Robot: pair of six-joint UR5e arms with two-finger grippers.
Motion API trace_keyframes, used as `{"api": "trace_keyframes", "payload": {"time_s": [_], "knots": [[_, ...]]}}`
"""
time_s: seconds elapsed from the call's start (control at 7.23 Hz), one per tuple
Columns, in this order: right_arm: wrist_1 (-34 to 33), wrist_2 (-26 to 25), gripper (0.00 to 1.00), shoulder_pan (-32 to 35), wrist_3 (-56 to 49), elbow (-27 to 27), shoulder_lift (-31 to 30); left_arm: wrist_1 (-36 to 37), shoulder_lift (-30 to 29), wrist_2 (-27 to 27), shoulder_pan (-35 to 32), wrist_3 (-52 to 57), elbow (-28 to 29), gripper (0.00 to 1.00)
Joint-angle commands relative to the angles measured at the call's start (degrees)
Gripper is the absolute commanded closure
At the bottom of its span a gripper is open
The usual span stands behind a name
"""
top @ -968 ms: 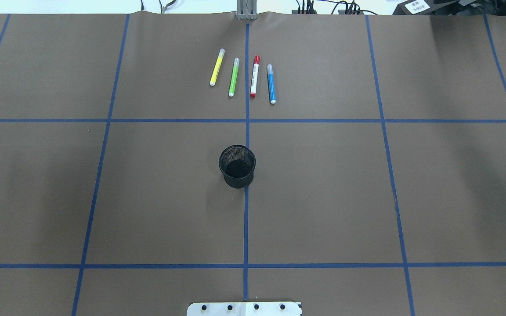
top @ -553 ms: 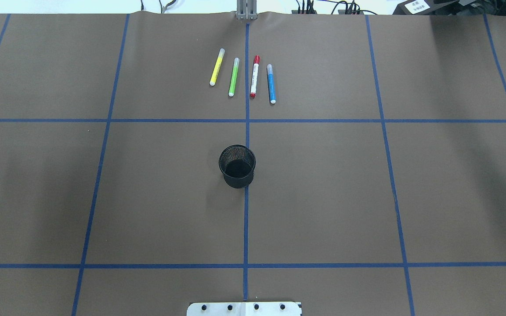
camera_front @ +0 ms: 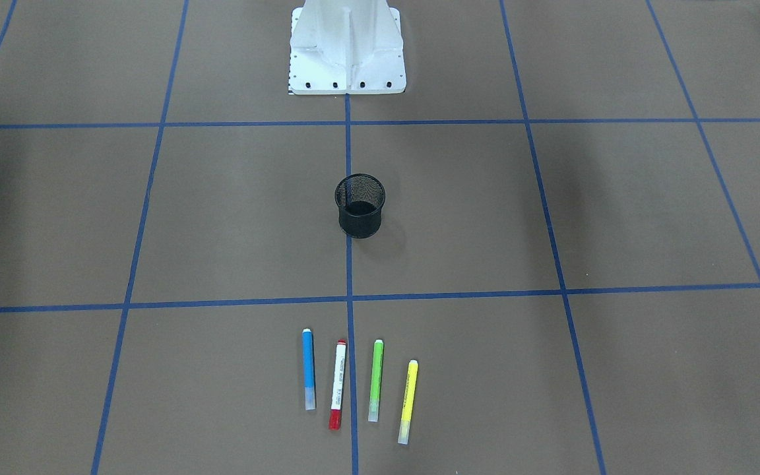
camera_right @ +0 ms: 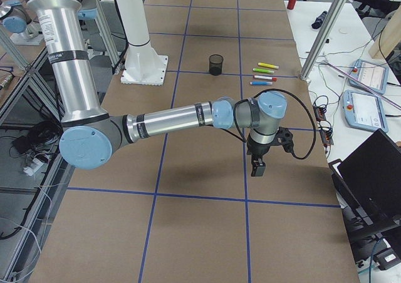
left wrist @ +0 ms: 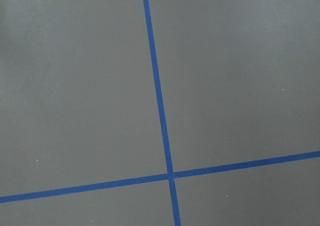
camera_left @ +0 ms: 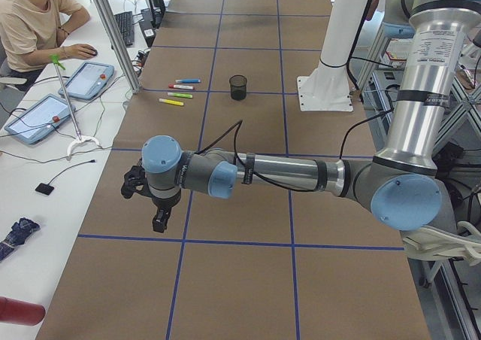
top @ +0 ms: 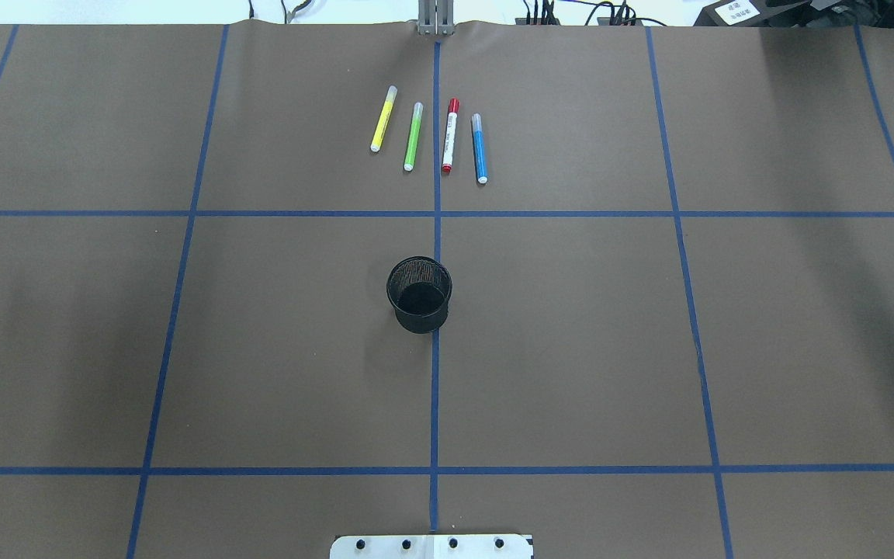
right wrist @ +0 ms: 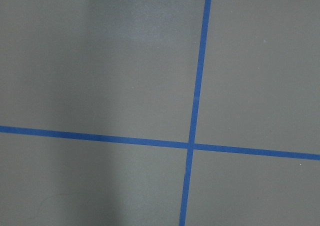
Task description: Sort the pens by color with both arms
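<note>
Four pens are laid side by side at far middle of bench (top: 183, 349), left to right: yellow pen (top: 382, 119), green pen (top: 413, 137), red-ended pen (top: 449, 136), blue pen (top: 479, 149). Mesh cup (top: 419, 293) is stood nearer, well apart. Left arm (camera_left: 285, 174) and right arm (camera_right: 169, 117) are held well apart from the pens; state of the jaws cannot be told.

Robotics lab, robot arms (camera_left: 285, 173), tape-gridded table (top: 571, 349), operator tablets (camera_left: 94, 80)

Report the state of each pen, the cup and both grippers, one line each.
yellow pen: capped, lying flat on the table
green pen: capped, lying flat
red-ended pen: capped, lying flat
blue pen: capped, lying flat
mesh cup: upright, empty
left gripper: far from the pens; open or shut cannot be told
right gripper: far from the pens; open or shut cannot be told
</note>
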Motion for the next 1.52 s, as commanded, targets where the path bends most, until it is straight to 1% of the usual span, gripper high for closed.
{"api": "trace_keyframes", "payload": {"time_s": [0.0, 0.28, 0.55, 1.38], "knots": [[0.5, 0.0, 0.0, -0.1, 0.0, 0.0, 0.0, 0.0, 0.0, 0.1, 0.0, -0.1, 0.0, 0.01], [0.8, 0.1, 0.0, -0.1, 0.0, 0.0, 0.0, 0.0, 0.0, 0.1, 0.0, -0.1, 0.0, 0.0], [2.7, 0.1, 0.0, -0.1, 0.0, -0.2, -0.1, 0.0, 0.0, 0.0, 0.0, -0.1, 0.0, 0.0], [2.7, 0.2, 0.0, -0.1, 0.0, -0.2, -0.2, 0.1, 0.3, 0.1, 0.0, -0.1, 0.0, 0.01]]}}
